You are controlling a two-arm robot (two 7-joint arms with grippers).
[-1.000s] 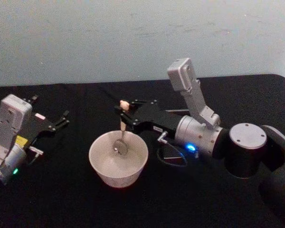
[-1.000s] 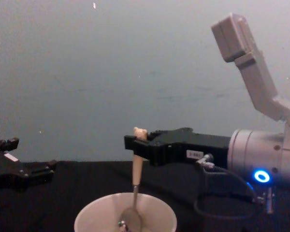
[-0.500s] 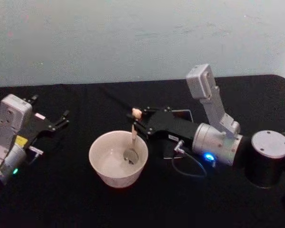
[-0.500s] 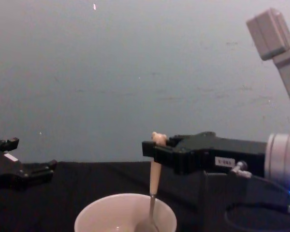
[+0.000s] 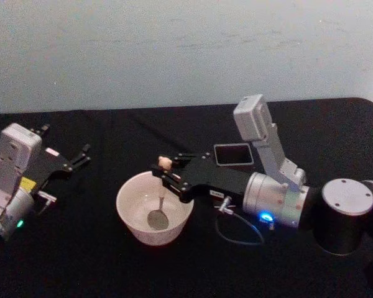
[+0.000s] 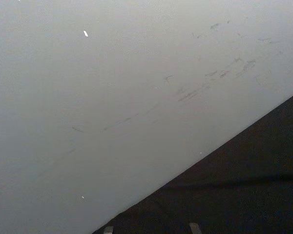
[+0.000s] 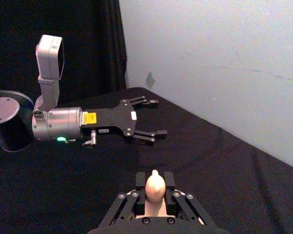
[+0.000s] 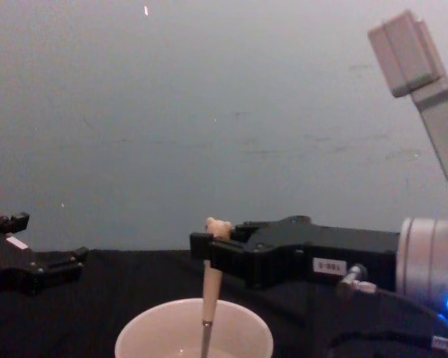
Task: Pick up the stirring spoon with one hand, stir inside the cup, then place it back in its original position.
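1. Beige-handled and topped with a small bear head, the stirring spoon [image 5: 162, 197] stands nearly upright in the cup [image 5: 128, 191]. Its shiny bowl sits low inside, toward the near side of the floor.
2. Half a second ago that bowl lay against the cup's right-hand wall, and a second ago it was nearer the far middle. The sweep from far, to right, to near reads as a circling stroke, so the stir looks to be under way rather than finished.
3. The cream-white cup rests in the same spot on the black surface [image 5: 99, 264] across all three moments. It appears not to have been nudged by the stroke.
4. The right claw [image 5: 165, 176] reaches over the cup's right rim from the robot's right. It is closed narrowly on the spoon's handle just below the bear head, which pokes up between the fingers in the right wrist view.
5. Behind the right arm, a dark grey holder [image 5: 233, 154] now shows in part in the head view. It lies well apart from the cup and was half hidden by the arm a moment ago too. It is probably where the spoon must go back, a step not yet begun.
6. At the surface's left edge the left claw [image 5: 81, 155] sits parked with its fingers spread wide, holding nothing.
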